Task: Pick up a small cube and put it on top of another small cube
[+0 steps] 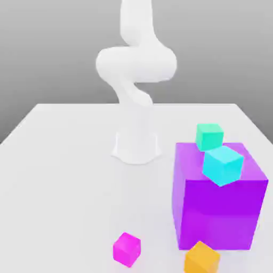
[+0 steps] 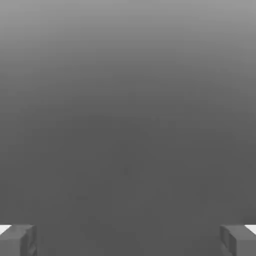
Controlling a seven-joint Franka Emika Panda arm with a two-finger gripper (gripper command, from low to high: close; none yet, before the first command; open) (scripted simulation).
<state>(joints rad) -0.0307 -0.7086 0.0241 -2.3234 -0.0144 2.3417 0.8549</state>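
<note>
Several small cubes show in the exterior view. A cyan cube (image 1: 223,165) rests tilted on top of a large purple block (image 1: 218,197). A green cube (image 1: 209,136) sits near the back of that block's top. A magenta cube (image 1: 127,249) lies on the white table (image 1: 64,181) near its front edge, and an orange cube (image 1: 202,259) lies in front of the purple block. In the hand view my gripper (image 2: 128,240) is open, its two grey fingertips (image 2: 18,240) far apart with nothing between them, facing plain grey background.
The white arm (image 1: 136,64) rises from its base (image 1: 136,146) at the middle of the table. The large purple block stands tall on the exterior view's right. The table's left half is bare white surface.
</note>
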